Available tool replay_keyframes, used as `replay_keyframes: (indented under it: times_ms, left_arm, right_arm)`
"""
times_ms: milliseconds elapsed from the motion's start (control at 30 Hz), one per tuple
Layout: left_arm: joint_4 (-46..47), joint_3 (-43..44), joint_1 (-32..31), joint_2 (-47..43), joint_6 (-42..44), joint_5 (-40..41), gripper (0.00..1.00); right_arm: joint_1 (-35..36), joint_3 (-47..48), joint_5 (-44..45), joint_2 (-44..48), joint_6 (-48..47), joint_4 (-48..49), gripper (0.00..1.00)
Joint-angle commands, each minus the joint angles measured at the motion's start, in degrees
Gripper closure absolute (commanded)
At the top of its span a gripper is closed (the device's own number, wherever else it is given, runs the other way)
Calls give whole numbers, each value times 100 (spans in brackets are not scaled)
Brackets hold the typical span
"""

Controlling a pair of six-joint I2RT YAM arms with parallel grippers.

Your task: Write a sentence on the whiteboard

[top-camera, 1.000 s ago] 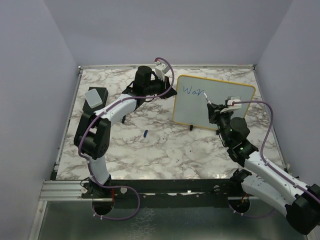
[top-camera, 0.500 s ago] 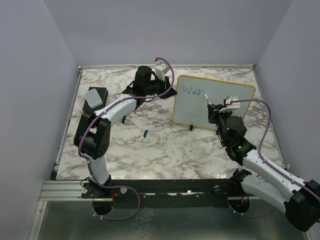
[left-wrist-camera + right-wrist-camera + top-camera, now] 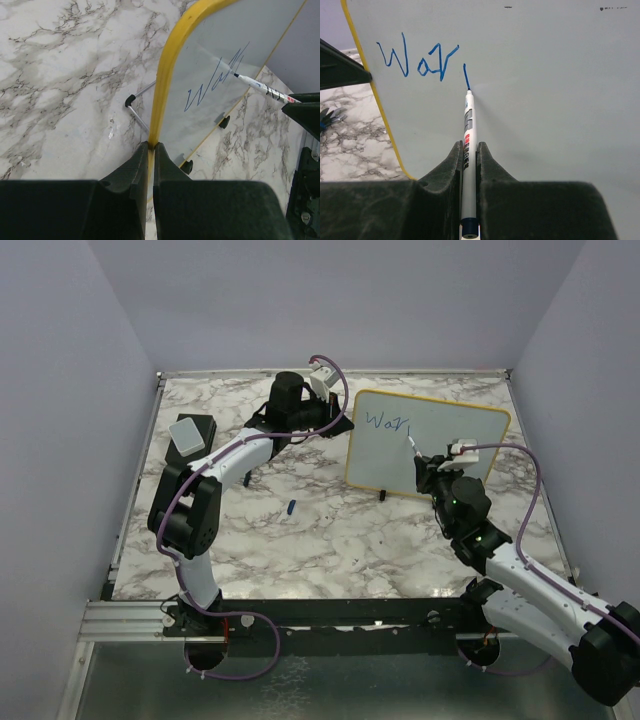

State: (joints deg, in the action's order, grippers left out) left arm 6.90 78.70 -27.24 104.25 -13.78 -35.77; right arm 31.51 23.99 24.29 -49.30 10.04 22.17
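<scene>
1. I am holding the marker in my right pincer. The jaws are clamped on its barrel, and its tip is touching the whiteboard just right of the blue letters.
2. I am clamping my left pincer on the yellow frame at the board's left edge. This is bracing the board upright on the marble table.
3. The sentence is sitting in the board's upper left. It is reading "War" plus one short downstroke, so most of it is not yet written.
4. Step in hand, as I judge it: forming the next letter. To do it well, I am aiming for the following:
   - pressing lightly and evenly, so the line is neither skipping nor pushing the board backward;
   - moving the tip within the plane of the board;
   - matching the height of the letters already written;
   - leaving room to the right and below for the remaining words;
   - holding the frame firmly with the left pincer throughout each stroke.
5. Count of items in view:
   - whiteboard: one;
   - marker: one;
   - pincers: two;
   - finished letters: three, plus one started stroke;
   - grey-topped eraser block: one;
   - small blue piece lying on the table, probably a cap: one;
   - black foot tips in the left wrist view: three.
</scene>
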Motion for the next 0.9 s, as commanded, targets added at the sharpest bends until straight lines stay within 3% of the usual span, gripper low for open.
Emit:
replay_keyframes:
  times_ms: [0, 867]
  left_arm:
    - [-42, 111, -44, -251, 71, -158, 94]
    - [-44, 93, -44, -264, 72, -158, 94]
  right_arm:
    - [-26, -43, 101, 24, 59, -227, 99]
    - [-22, 245, 520, -10, -261, 265, 99]
